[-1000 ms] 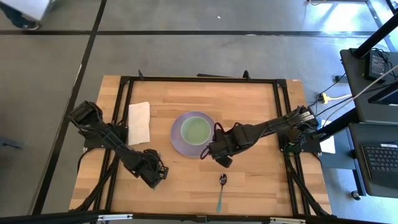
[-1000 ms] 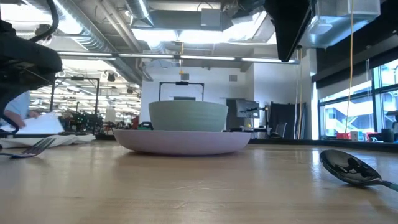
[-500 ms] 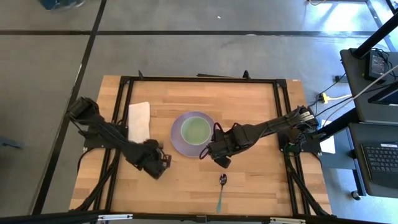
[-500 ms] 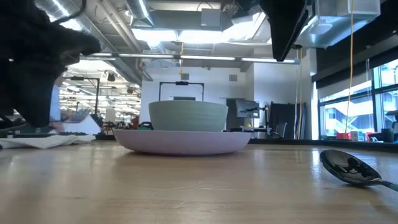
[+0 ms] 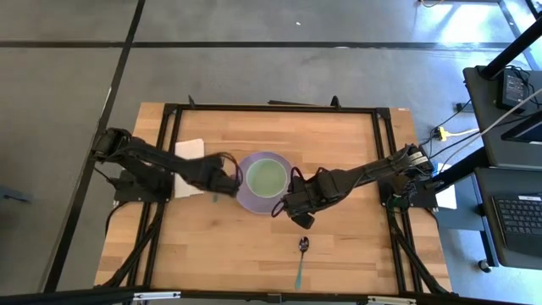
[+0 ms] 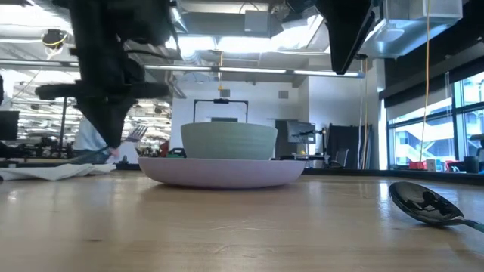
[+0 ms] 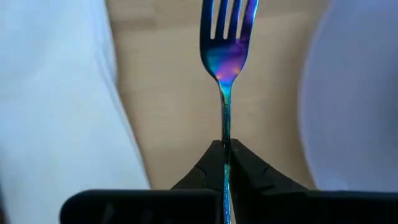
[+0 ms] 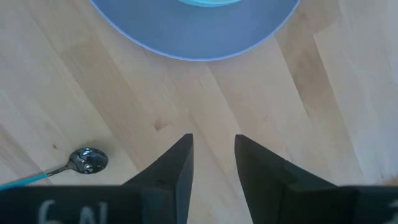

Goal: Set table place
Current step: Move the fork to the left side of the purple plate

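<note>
My left gripper (image 5: 225, 178) is shut on an iridescent fork (image 7: 227, 56) over the table (image 5: 339, 246), between a white napkin (image 5: 188, 151) and a lilac plate (image 5: 246, 193). In the low view the fork's tines (image 6: 136, 134) show above the tabletop, left of the plate (image 6: 227, 171). A green bowl (image 5: 267, 176) stands on the plate. A spoon (image 5: 302, 254) lies on the table near the front edge. My right gripper (image 5: 296, 217) is open and empty above the table, between the plate and the spoon. My left gripper pinches the fork's thin handle (image 7: 225, 134) between its two fingertips, a little below the neck. The fork runs straight out past the fingertips, tines ahead. It is lifted clear of the table.
The right wrist view shows the spoon's bowl (image 8: 88, 160) and the plate's near rim (image 8: 193, 43), with bare wood between them. Black frame rails (image 5: 381, 152) run along the table's edges. Bare wood lies left of the spoon, toward the near left corner.
My left gripper has gone from the table's near left part toward the far edge and the plate, after closing on the fork. The fork has risen from table level and now hangs clear between napkin and plate. The right arm has kept still.
</note>
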Action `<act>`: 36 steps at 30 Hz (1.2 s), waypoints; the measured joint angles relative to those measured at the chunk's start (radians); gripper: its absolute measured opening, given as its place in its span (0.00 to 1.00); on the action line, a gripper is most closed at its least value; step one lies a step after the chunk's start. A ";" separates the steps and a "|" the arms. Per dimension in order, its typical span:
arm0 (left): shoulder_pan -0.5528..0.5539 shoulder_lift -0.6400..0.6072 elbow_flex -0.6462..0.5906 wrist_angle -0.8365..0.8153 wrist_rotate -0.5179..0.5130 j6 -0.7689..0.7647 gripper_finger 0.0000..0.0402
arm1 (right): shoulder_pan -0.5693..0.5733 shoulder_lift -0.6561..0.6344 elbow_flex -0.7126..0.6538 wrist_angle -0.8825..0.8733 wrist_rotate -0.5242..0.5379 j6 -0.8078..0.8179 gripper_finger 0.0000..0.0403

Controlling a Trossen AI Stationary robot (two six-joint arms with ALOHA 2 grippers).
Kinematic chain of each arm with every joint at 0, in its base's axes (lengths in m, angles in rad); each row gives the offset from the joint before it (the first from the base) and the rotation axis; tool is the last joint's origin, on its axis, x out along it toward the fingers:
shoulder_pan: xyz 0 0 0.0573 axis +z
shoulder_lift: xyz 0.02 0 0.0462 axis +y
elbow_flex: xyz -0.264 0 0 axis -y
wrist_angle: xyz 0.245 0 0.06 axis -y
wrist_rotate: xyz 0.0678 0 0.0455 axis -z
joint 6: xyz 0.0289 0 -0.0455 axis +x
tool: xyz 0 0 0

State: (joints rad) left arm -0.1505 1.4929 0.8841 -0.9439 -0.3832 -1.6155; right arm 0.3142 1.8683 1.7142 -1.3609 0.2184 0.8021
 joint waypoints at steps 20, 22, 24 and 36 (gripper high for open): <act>0.170 0.000 -0.163 0.358 0.193 0.176 0.01 | 0.007 0.000 0.000 -0.002 0.000 -0.029 0.30; 0.165 0.000 -0.185 0.427 0.195 0.153 0.01 | 0.003 0.000 0.000 -0.001 0.000 -0.029 0.30; 0.163 -0.001 -0.196 0.441 0.194 0.135 0.01 | 0.000 0.000 0.000 -0.001 0.000 -0.029 0.30; 0.163 -0.001 -0.209 0.444 0.192 0.156 0.12 | -0.004 0.000 0.000 -0.001 0.000 -0.041 0.30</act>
State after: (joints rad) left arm 0.0128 1.4918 0.6753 -0.5002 -0.1909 -1.4596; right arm 0.3099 1.8683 1.7145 -1.3617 0.2180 0.7612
